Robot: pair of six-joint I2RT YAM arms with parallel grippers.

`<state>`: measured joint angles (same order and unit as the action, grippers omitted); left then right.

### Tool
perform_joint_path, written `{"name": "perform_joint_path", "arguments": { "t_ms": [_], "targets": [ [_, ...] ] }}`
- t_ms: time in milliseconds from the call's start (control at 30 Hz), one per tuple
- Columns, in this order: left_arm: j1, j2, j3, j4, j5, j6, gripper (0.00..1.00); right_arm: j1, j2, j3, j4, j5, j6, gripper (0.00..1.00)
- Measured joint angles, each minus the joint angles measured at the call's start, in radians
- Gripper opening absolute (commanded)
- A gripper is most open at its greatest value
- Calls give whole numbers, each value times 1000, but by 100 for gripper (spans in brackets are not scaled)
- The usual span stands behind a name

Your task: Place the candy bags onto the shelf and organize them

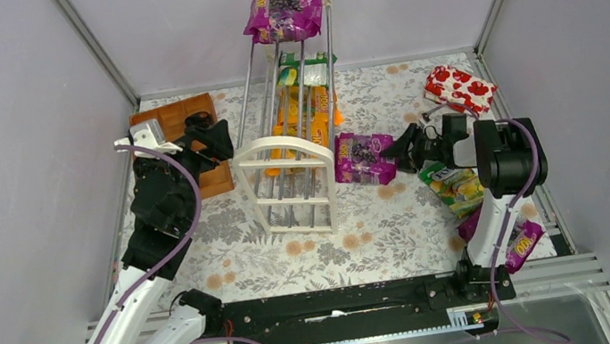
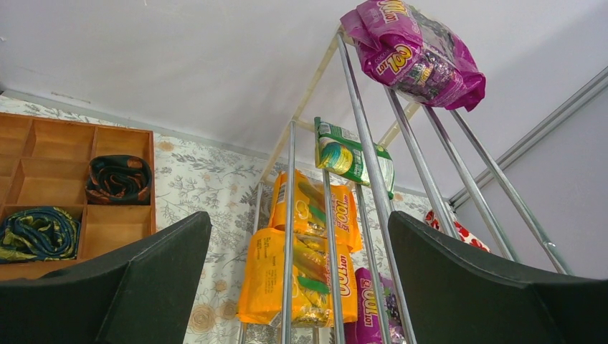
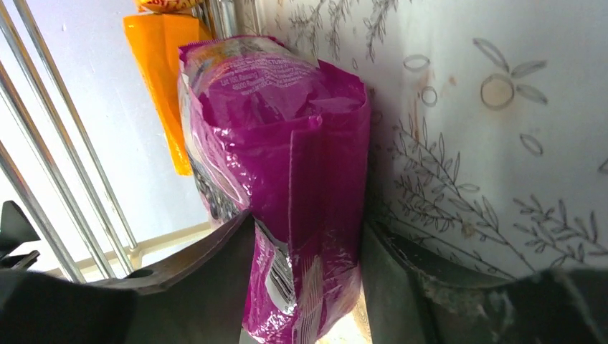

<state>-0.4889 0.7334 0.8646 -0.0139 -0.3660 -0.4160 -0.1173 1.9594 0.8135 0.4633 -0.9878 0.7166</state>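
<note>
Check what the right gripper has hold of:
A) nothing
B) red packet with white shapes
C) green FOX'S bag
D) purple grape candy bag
D: in the right wrist view, the right gripper has its jaws pressed on both sides of the purple grape candy bag. The top view shows that bag at its tip beside the shelf.

My right jaws hold one end of a purple bag, just to the right of the shelf. A second purple bag lies on top of the shelf. A green bag and orange bags sit lower down among the rods. My left jaws hang over the brown tray. On the table by my right arm lie another green bag and a third purple bag. A red packet lies further back.
</note>
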Motion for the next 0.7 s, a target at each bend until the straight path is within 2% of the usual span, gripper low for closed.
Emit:
{"name": "perform_joint_path", "arguments": {
  "t_ms": [200,367,500,633,700],
  "targets": [
    [0,2,0,0,2,-3,99,5,-58,-77,56,-1,63,31],
    [0,1,0,0,2,-3,99,0,-176,-154,117,8,120,20],
    [0,1,0,0,2,-3,99,-18,-275,-215,110,31,138,16],
    [0,0,0,0,2,-3,99,-51,-403,-234,-28,74,86,12],
    [0,-3,0,0,2,-3,99,-61,-507,-214,-198,136,1,10]
  ]
}}
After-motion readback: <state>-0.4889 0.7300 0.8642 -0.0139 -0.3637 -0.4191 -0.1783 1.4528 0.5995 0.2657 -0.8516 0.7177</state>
